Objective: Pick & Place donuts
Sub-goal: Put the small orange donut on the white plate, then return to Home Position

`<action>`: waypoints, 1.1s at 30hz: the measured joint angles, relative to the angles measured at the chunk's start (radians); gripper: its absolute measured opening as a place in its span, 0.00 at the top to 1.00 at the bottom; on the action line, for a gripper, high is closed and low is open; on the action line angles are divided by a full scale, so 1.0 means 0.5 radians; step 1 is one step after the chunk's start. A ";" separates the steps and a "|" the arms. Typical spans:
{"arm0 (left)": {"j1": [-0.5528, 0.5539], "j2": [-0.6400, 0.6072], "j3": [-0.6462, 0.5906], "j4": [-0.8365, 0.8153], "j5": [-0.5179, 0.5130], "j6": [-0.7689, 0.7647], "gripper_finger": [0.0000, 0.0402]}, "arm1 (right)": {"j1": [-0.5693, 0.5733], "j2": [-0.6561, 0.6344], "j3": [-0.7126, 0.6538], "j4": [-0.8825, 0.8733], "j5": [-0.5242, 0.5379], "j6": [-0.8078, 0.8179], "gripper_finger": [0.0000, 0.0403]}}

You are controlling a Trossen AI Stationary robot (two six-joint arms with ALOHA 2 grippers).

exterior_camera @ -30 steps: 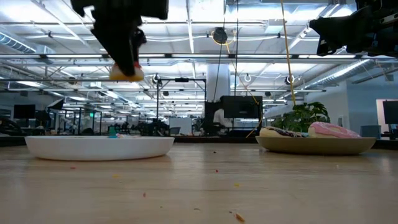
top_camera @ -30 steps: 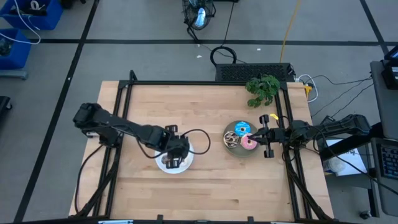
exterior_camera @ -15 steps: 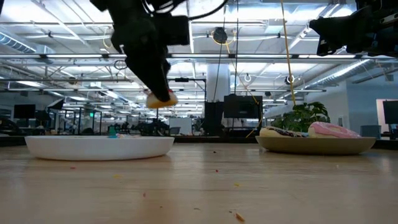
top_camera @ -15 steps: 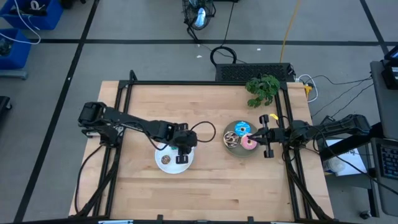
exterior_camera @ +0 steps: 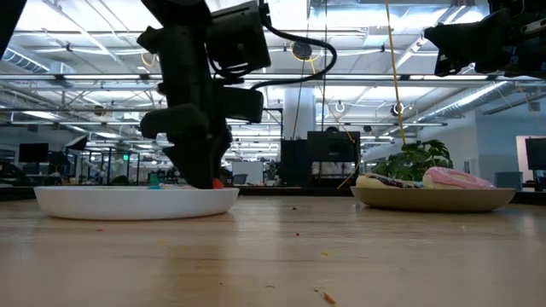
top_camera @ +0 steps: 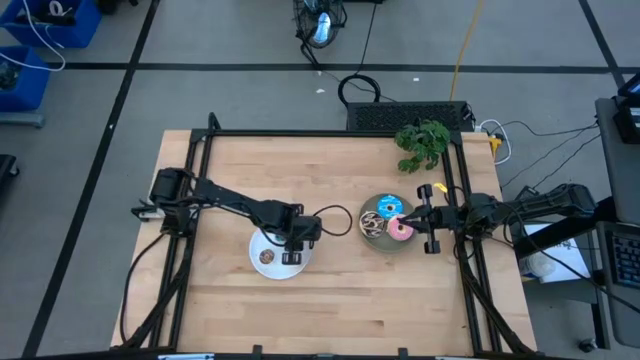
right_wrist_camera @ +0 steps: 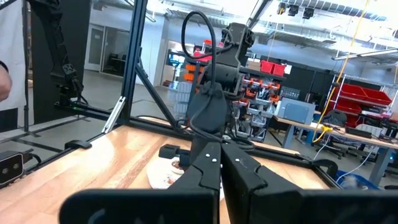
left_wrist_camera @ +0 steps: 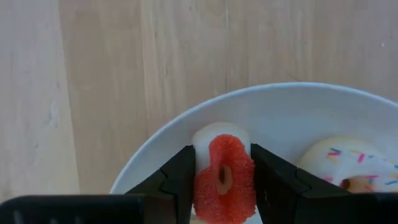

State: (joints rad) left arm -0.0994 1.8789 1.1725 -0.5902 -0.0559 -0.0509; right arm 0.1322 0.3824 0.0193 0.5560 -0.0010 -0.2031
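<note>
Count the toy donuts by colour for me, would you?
Pink donut: 1
Blue sprinkled donut: 1
Brown-white donut: 1
Brown donut: 1
Cream sprinkled donut: 1
Red donut, held in the left jaws: 1
Total: 6 in view

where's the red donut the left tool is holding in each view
High view: hidden under the left tool, over the white plate.
Low view: a red speck at the tool's tip, just above the plate rim.
Left wrist view: red donut clamped between the fingers.
Right wrist view: too small to tell.
Shared landmark: the white plate.
</note>
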 joint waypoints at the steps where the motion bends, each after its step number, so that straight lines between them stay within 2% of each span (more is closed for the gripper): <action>1: 0.000 0.002 0.000 -0.011 -0.001 -0.002 0.65 | 0.000 0.000 0.000 0.000 0.000 0.000 1.00; 12: -0.001 0.000 0.002 -0.141 -0.015 0.016 0.65 | 0.000 0.000 0.000 0.000 0.001 0.000 1.00; 16: -0.031 0.000 0.002 -0.141 -0.102 0.051 0.63 | 0.000 0.000 0.000 0.000 0.001 0.000 1.00; 22: -0.069 0.000 0.003 -0.139 -0.105 0.041 0.43 | 0.000 0.000 0.000 0.000 0.001 0.000 1.00; 27: -0.068 -0.020 0.111 -0.309 -0.135 0.002 0.26 | 0.000 0.001 0.000 0.000 0.001 0.000 1.00; 30: -0.068 -0.020 0.205 -0.411 -0.171 -0.008 0.19 | 0.000 0.001 0.000 0.001 0.000 0.000 1.00; 33: -0.068 -0.020 0.300 -0.493 -0.167 0.004 0.17 | 0.000 0.001 0.000 0.001 0.001 0.000 1.00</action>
State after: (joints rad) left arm -0.1333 1.8690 1.3223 -0.8369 -0.1394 -0.0489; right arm 0.1322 0.3828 0.0193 0.5564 -0.0006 -0.2031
